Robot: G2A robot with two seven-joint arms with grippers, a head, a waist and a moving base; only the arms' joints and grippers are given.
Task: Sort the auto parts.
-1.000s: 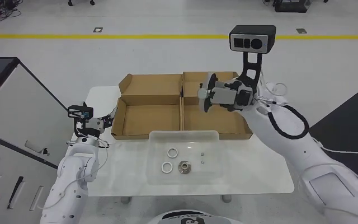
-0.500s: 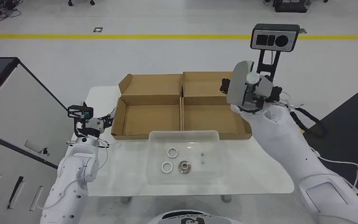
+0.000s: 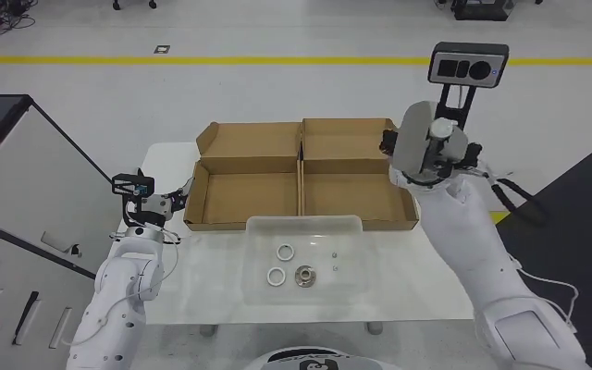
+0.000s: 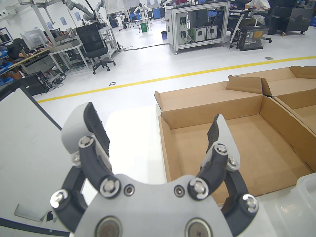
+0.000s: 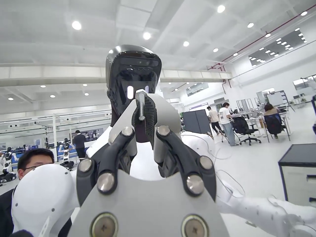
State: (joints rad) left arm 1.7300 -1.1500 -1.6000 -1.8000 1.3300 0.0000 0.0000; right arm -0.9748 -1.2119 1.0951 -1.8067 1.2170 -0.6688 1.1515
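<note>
Right gripper (image 5: 143, 102) was raised beside the far right corner of the boxes, turned upward toward the robot's head. Its jaws were closed on a small threaded bolt (image 5: 140, 106), pinched near the fingertips with its shank along the pads.

Left gripper (image 4: 153, 114) hung at the table's left edge, just beside the left box (image 3: 250, 197). Its jaws were wide apart, with nothing between them.

Step in hand, as judged: carry the bolt to a box.
- The grip looked shallow, so the wrist should turn downward slowly, without jerks.
- The right box (image 3: 356, 196) lay nearer; which box the bolt belongs in could not be told.
- Lower close to the box floor before letting go, since a bolt would roll or bounce.

Containers:
- Both cardboard boxes appeared empty.
- Clear tray (image 3: 301, 222), touching the boxes' near edge, held two white rings (image 3: 287, 251) (image 3: 276, 276), a flanged metal part (image 3: 304, 275) just beside the nearer ring, and two tiny pieces (image 3: 333, 251) (image 3: 335, 267), too small to identify.
</note>
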